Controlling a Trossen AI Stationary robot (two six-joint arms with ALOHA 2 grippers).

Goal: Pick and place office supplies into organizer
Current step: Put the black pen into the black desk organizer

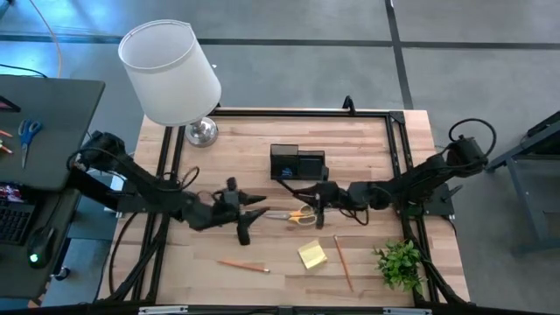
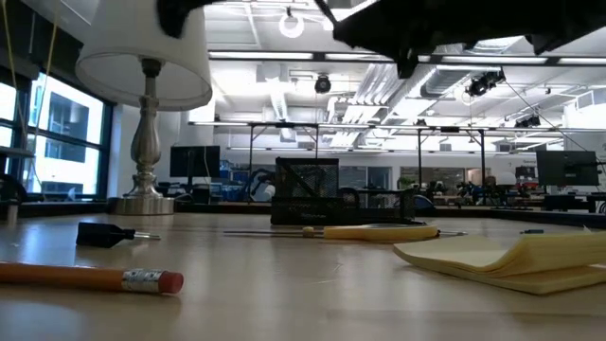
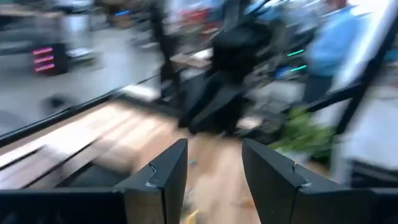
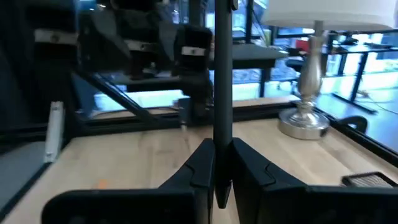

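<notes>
Right gripper (image 4: 214,177): we see it clamped on a thin dark pen (image 4: 222,74), upright, above the table near the black mesh two-compartment organizer (image 1: 296,163).
Left gripper (image 3: 214,168): parted, empty.
Risk: we fear the pen tilting and missing a compartment.

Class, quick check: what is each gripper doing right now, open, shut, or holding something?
Left gripper: open, holding nothing.
Right gripper: shut on a thin dark pen, held upright between its fingers.

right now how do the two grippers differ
The left gripper is open and empty; the right gripper is shut on a dark pen, held upright between its fingers. In the high view the left sits left of the yellow-handled scissors, the right above them. Both hover mid-table.
</notes>
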